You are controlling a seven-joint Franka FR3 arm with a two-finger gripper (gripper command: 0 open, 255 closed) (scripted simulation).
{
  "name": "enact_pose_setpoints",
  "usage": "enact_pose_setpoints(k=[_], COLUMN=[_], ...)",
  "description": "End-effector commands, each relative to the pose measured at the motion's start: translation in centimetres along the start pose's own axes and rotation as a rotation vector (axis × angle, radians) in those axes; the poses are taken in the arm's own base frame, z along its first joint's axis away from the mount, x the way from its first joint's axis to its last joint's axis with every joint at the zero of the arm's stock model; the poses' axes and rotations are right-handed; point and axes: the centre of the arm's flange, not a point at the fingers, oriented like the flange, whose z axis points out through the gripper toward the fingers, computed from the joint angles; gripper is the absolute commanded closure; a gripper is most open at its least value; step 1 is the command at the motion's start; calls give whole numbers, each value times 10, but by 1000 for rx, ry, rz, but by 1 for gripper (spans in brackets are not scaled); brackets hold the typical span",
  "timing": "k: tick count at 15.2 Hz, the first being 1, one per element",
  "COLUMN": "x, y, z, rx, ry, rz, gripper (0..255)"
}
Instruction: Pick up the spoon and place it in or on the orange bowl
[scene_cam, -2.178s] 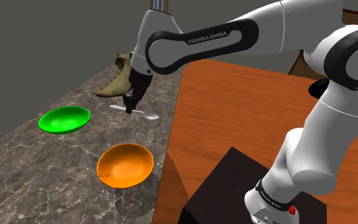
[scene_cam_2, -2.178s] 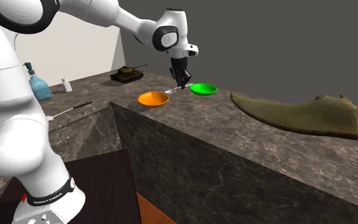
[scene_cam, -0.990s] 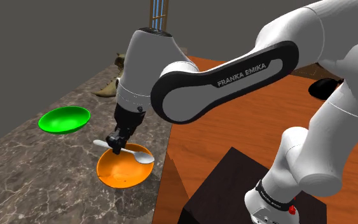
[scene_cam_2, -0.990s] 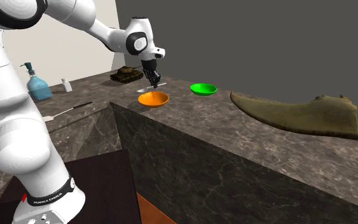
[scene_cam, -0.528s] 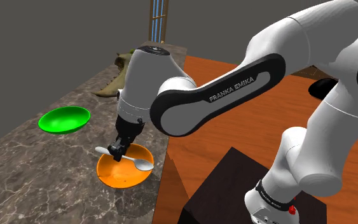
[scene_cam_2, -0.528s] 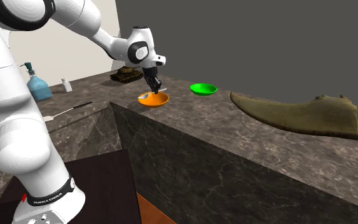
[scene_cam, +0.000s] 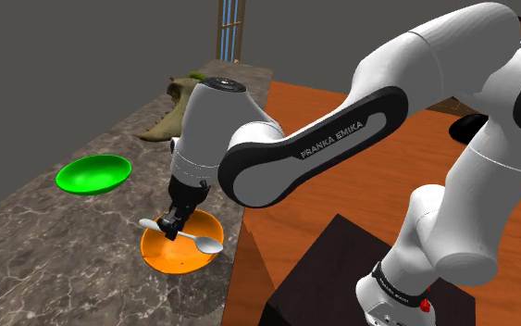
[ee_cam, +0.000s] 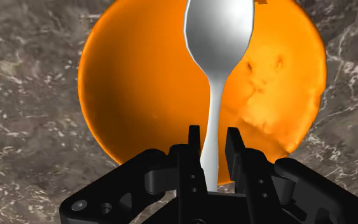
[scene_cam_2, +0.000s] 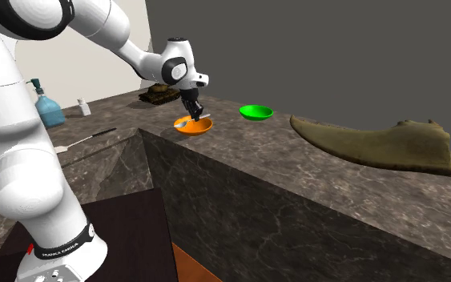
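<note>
Shoulder view: a white arm (scene_cam: pixel 295 148) reaches down from its dark stand (scene_cam: pixel 341 255) to a marbled brown desk (scene_cam: pixel 55 250). Its black pincer (scene_cam: pixel 170 225) points down, parted a little around the thin handle of a pale grey spoon (scene_cam: pixel 186 235). The spoon lies nearly level, with the scoop end sticking out to one side of the pincer and the handle tip to the other. Directly under the pincer sits the orange bowl (scene_cam: pixel 170 261), so the spoon is over its hollow. Whether the spoon touches the bowl cannot be told. A green bowl (scene_cam: pixel 93 173) rests on the desk well apart from the pincer, and an olive jaw-like thing lies far beyond it.

Second exterior view: the pincer (scene_cam_2: pixel 191 112) hangs just over the orange bowl (scene_cam_2: pixel 193 129), with the spoon (scene_cam_2: pixel 183 124) low inside the rim. The green bowl (scene_cam_2: pixel 256 112) sits a little way off to one side of the pincer. The jaw-like thing lies farther off on that same side. Behind the pincer stands a toy tank (scene_cam_2: pixel 159 94), and a blue bottle (scene_cam_2: pixel 45 108) is well off on a lower ledge.

Wrist view: the two fingers (ee_cam: pixel 194 153) of the pincer (ee_cam: pixel 213 137) stand on either side of the spoon's handle, open a little wider than that handle. The scoop points away from the pincer, over the far part of the orange bowl (ee_cam: pixel 139 83), which lies under it on the desk (ee_cam: pixel 25 95).
</note>
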Motion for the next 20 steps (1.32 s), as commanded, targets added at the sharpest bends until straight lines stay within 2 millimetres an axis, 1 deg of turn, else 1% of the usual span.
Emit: enact_pose_setpoints(k=[1,2,3,8,11,12,20], x=[0,0,0,0,0,0,0], y=[0,0,0,0,0,0,0], z=[0,0,0,0,-40,-50,-50], rx=[0,0,0,0,0,0,0], ry=[0,0,0,0,0,0,0], rz=[0,0,0,0,0,0,0], gripper=[255,255,0,0,0,0,0])
